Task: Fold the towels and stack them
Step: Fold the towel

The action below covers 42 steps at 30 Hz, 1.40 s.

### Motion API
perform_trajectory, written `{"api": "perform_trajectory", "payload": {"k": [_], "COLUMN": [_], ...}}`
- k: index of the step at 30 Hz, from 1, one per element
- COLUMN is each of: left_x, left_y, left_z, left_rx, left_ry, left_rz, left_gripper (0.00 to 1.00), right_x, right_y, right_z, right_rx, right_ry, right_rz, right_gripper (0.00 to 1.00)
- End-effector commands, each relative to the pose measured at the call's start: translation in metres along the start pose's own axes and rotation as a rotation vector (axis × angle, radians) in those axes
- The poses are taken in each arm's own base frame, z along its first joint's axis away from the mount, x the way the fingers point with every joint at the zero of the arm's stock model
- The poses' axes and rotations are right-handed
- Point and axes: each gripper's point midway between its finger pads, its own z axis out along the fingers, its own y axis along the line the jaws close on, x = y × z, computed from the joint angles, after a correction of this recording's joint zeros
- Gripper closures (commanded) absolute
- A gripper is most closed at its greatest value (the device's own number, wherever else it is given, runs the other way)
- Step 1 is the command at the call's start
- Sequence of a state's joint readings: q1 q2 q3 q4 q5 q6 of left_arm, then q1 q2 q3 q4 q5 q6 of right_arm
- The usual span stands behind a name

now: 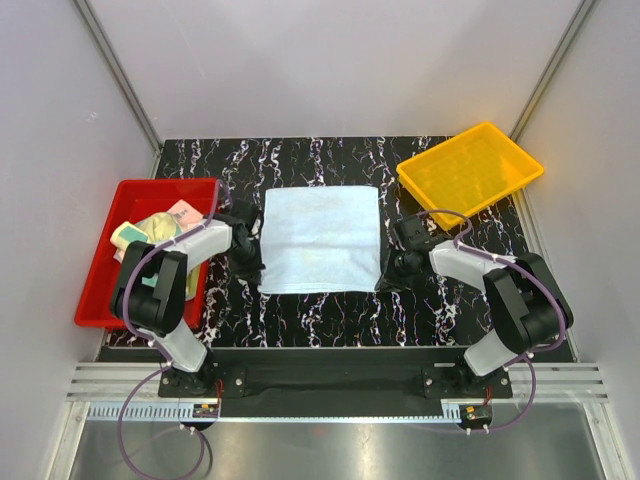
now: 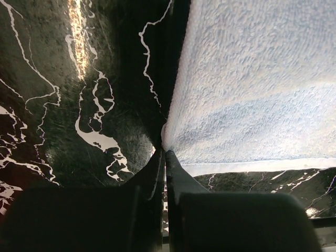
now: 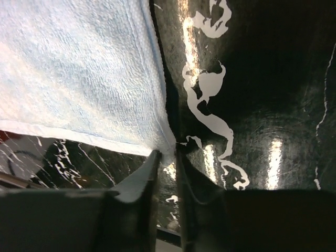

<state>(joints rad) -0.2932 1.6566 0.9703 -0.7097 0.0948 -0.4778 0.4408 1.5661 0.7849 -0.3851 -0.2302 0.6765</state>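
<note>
A light blue towel (image 1: 320, 240) lies flat on the black marbled table, between my two grippers. My left gripper (image 1: 250, 268) is at the towel's near left corner, and in the left wrist view (image 2: 164, 151) its jaws are pressed together on that corner of the towel (image 2: 252, 79). My right gripper (image 1: 390, 268) is at the near right corner, and in the right wrist view (image 3: 168, 153) its jaws pinch the tip of that corner of the towel (image 3: 79, 73). Both grippers sit low at the table surface.
A red tray (image 1: 100, 285) at the left holds crumpled towels, one pale yellow-green (image 1: 150, 228) and one peach-pink (image 1: 186, 213). A yellow tray (image 1: 470, 170) stands at the back right. Grey walls enclose the table.
</note>
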Motion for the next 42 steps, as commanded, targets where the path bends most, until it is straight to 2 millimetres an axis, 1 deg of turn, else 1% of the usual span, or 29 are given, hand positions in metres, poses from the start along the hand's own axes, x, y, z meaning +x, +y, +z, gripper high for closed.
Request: {"api": "perform_trajectory", "payload": {"k": [1, 2, 3, 5, 6, 9, 11, 12, 13, 14, 15, 16, 18, 24, 28, 31, 36, 38, 39, 42], "left_x": [-0.008, -0.01, -0.012, -0.014, -0.016, -0.016, -0.012, -0.013, -0.007, -0.005, -0.007, -0.001, 0.001, 0.014, 0.016, 0.016, 0.018, 0.02, 0.02, 0.018], "left_y": [0.001, 0.001, -0.002, -0.001, -0.002, -0.005, -0.005, -0.007, -0.007, -0.008, -0.011, -0.011, -0.011, -0.004, -0.002, -0.003, -0.004, -0.002, -0.003, -0.008], "left_z": [-0.007, -0.01, -0.016, -0.02, -0.024, -0.026, -0.023, -0.02, -0.016, -0.014, -0.011, -0.008, -0.003, 0.01, 0.012, 0.013, 0.018, 0.02, 0.021, 0.021], "left_rx": [-0.009, -0.008, -0.001, -0.003, 0.001, 0.023, 0.034, 0.043, 0.057, 0.067, 0.081, 0.089, 0.095, 0.082, 0.076, 0.082, 0.09, 0.084, 0.084, 0.107], "left_ry": [-0.027, -0.036, -0.052, -0.066, -0.081, -0.097, -0.09, -0.093, -0.076, -0.072, -0.081, -0.066, -0.065, -0.033, -0.031, -0.033, -0.023, -0.016, -0.015, -0.012], "left_rz": [0.015, 0.015, 0.017, 0.014, 0.012, 0.003, -0.005, -0.013, -0.019, -0.023, -0.034, -0.038, -0.05, -0.075, -0.084, -0.09, -0.094, -0.095, -0.096, -0.092], "left_gripper": [0.89, 0.82, 0.75, 0.64, 0.63, 0.58, 0.55, 0.56, 0.55, 0.55, 0.55, 0.55, 0.55, 0.55, 0.57, 0.6, 0.69, 0.74, 0.82, 0.95], "right_x": [-0.009, -0.013, -0.014, -0.02, -0.02, -0.022, -0.022, -0.024, -0.023, -0.022, -0.022, -0.022, -0.019, -0.013, -0.011, -0.01, -0.008, -0.007, -0.008, -0.009], "right_y": [0.013, 0.015, 0.011, 0.01, 0.009, 0.009, 0.008, 0.011, 0.011, 0.01, 0.012, 0.011, 0.009, 0.006, 0.003, 0.005, 0.0, -0.003, -0.005, -0.003], "right_z": [-0.01, -0.015, -0.017, -0.023, -0.024, -0.024, -0.02, -0.019, -0.017, -0.014, -0.012, -0.011, -0.005, 0.004, 0.007, 0.011, 0.015, 0.016, 0.018, 0.019], "right_rx": [-0.034, -0.036, -0.007, 0.007, 0.017, 0.017, 0.024, 0.009, 0.006, 0.008, -0.005, -0.004, -0.001, 0.002, 0.019, 0.02, 0.048, 0.061, 0.067, 0.055], "right_ry": [-0.042, -0.06, -0.068, -0.089, -0.091, -0.099, -0.092, -0.095, -0.092, -0.082, -0.08, -0.078, -0.068, -0.059, -0.056, -0.051, -0.057, -0.057, -0.059, -0.061], "right_rz": [-0.041, -0.054, -0.058, -0.068, -0.075, -0.089, -0.098, -0.103, -0.104, -0.101, -0.104, -0.102, -0.099, -0.087, -0.082, -0.079, -0.072, -0.067, -0.067, -0.079], "right_gripper": [0.73, 0.71, 0.69, 0.66, 0.65, 0.63, 0.62, 0.61, 0.6, 0.6, 0.6, 0.6, 0.6, 0.6, 0.61, 0.61, 0.63, 0.67, 0.73, 0.86]}}
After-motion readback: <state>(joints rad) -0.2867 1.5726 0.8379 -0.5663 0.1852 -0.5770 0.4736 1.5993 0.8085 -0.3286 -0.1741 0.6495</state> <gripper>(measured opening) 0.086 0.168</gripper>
